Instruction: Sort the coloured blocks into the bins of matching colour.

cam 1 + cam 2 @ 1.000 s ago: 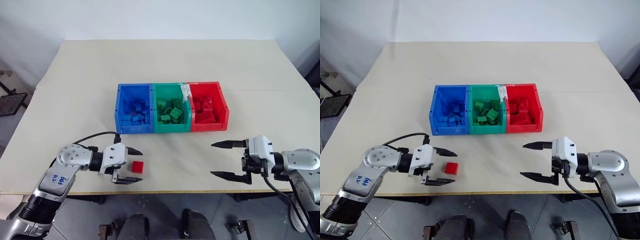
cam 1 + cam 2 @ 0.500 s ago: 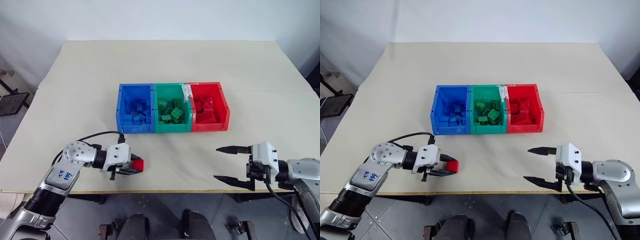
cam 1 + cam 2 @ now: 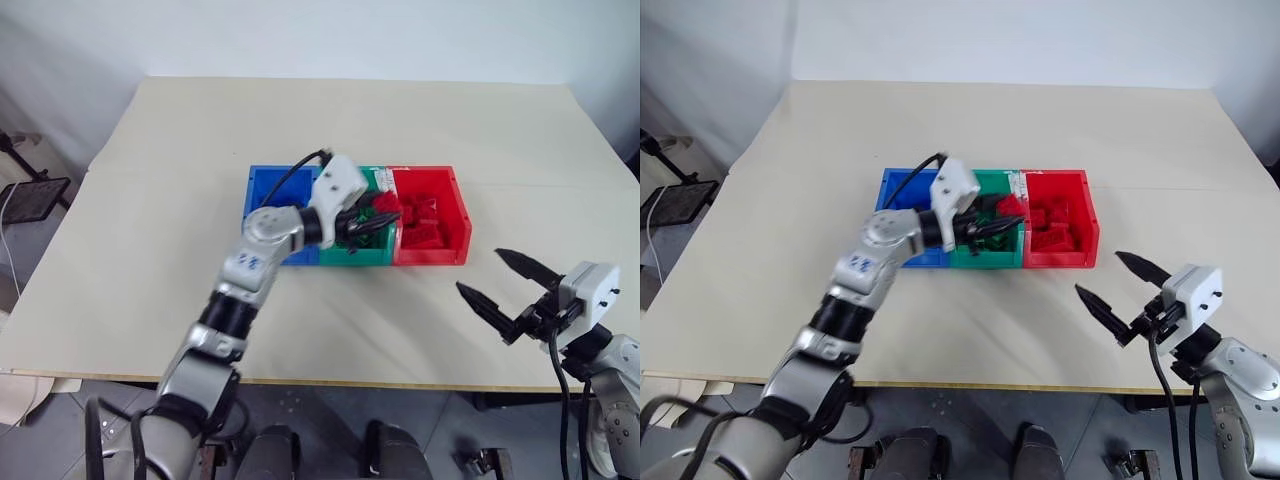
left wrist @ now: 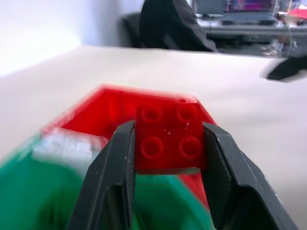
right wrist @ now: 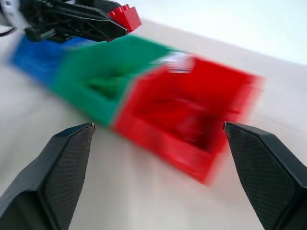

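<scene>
Right gripper [image 3: 507,296] nearest, jaws spread wide and empty, hanging off the table's [image 3: 150,200] near right corner area, well apart from the bins. Low risk there unless it swings inward across the left arm's path.

Left gripper [image 3: 992,226] further in, jaws narrowed onto a red block [image 4: 170,139], pinched at its two sides, studs facing the wrist camera. In the head views the block [image 3: 385,203] sits over the green bin [image 3: 372,256], near the taped wall shared with the red bin [image 3: 460,215]; not yet over red.

Main risk: release from here drops red into green, a mis-sort. Needs more travel toward the red bin first. Second risk: block clips the shared rim and bounces onto the table or back into green. Third: grip is on smooth sides only, so a fast stop could let it slip.

Blue bin [image 3: 262,186] furthest left, partly behind the arm; forearm could nudge the joined row.
</scene>
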Tool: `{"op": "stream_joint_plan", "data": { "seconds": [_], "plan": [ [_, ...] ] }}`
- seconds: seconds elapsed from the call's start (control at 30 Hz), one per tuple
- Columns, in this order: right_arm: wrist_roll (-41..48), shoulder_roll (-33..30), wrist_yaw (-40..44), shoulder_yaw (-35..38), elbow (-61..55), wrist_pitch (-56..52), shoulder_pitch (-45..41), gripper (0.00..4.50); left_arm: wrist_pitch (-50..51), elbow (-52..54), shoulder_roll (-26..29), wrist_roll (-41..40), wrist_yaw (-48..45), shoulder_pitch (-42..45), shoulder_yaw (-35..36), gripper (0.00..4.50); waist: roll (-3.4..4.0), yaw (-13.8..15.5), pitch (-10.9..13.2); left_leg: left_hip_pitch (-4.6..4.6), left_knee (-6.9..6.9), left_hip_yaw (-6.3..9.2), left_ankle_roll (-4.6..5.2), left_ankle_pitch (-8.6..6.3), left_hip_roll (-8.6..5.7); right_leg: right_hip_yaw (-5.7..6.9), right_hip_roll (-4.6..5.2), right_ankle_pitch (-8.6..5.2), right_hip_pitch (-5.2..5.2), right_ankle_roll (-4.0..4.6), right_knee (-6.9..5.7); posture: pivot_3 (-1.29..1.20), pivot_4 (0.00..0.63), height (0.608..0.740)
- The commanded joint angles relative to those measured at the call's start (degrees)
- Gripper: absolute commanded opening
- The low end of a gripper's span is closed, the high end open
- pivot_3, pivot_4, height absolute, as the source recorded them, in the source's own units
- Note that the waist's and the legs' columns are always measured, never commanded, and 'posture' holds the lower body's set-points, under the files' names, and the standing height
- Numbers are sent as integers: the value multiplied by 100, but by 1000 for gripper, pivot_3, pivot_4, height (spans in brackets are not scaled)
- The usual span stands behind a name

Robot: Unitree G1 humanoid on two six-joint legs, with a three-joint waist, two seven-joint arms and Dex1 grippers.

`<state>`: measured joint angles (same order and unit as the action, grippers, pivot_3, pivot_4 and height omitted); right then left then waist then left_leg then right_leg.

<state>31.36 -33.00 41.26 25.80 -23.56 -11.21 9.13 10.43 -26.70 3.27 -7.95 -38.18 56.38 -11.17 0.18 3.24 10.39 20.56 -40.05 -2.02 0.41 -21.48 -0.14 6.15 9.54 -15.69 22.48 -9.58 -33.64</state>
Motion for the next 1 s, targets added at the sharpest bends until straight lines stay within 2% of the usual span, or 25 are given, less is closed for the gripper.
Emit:
{"op": "stream_joint_plan", "data": {
  "seconds": [0.03, 0.13, 0.23, 0.37, 0.5, 0.67, 0.77, 0.9, 1.0],
  "plan": [
    [-108, 93, -319, 310, -410, 107, 284, 4500, -1081, -1398, -403, 531, 381, 774, -174, 1484, -1, -8, 0, 1, 4, -1, 1, 0, 0, 0, 0, 0, 1, 0, 2, 0, 150, 740],
    [-76, 231, -418, 357, -619, 175, 541, 4500, -1610, -2540, -642, 816, 678, 1284, -167, 1484, -1, -28, 1, 2, 9, -12, 8, -3, 0, 1, 0, 0, 1, 0, 16, 0, 150, 740],
    [-82, 351, -477, 355, -819, 241, 767, 4500, -1856, -3108, -777, 855, 614, 1498, -75, 1484, -1, -38, 1, 1, 9, -16, 14, -6, 0, 0, 0, 0, 3, 0, 18, 0, 150, 740],
    [-23, 441, -471, 195, -1058, 245, 984, 4500, -2246, -2829, -651, 855, -3, 1367, -119, 2803, -1, -35, 1, 4, 7, -16, 15, -6, 1, 0, 0, 0, 7, 0, 18, 0, 150, 740],
    [-1, 308, -268, 53, -1098, 199, 989, 4500, -2437, -2112, -310, 695, -496, 837, -30, 4067, 1, -39, -1, 4, 2, -17, 15, -7, 2, 0, 0, 0, 6, 0, 16, 0, 150, 740],
    [-34, -141, 253, -230, -712, 207, 506, 4500, -2014, 137, 624, 117, -1460, -504, 101, 4067, 5, -151, -2, -3, 3, -15, 15, -7, 7, -1, 0, 0, 7, 0, 3, 0, 150, 740],
    [-58, -602, 869, -481, -267, 209, 79, 4500, -1446, 1584, 1576, -512, -2099, -1639, 428, 4067, 8, -217, -3, -6, 2, -12, 14, -7, 10, -1, 0, 0, 7, 0, -2, 0, 150, 740],
    [-270, -1049, 1576, -883, 476, 438, -567, 4500, -1018, 2581, 2369, -939, -2183, -2706, 900, 4067, 8, -230, -3, -16, 1, -7, 13, -7, 14, 0, 0, 0, 3, 0, -12, 0, 150, 740],
    [-394, -1178, 1983, -1170, 1015, 626, -1078, 4500, -975, 2915, 2787, -1008, -2192, -3286, 1172, 4067, 6, -152, -2, -14, -12, -1, 13, -8, 12, -2, 2, 0, -8, 0, -5, 0, 150, 740]
  ]
}}
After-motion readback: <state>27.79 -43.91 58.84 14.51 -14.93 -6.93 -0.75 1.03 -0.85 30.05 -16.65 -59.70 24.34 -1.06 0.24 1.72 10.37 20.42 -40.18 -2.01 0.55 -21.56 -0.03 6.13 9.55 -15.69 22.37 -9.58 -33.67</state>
